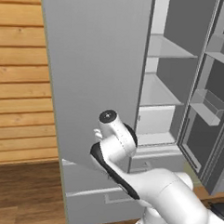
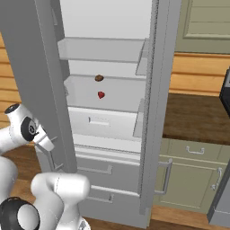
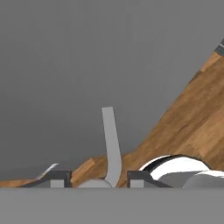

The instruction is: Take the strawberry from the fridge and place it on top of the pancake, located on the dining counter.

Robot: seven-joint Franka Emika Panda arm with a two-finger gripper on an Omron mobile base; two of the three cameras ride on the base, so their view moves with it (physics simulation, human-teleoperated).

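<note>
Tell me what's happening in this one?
The arm is working on the fridge: its pincer is open around the bar handle of the left door, which stands swung open. Inside, the strawberry sits untouched on a shelf, below a small brown item. Nothing has been picked up yet.

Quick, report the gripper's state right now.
Gripper: open around the fridge door handle, which runs up between its two fingertips; the door stands open.
</note>
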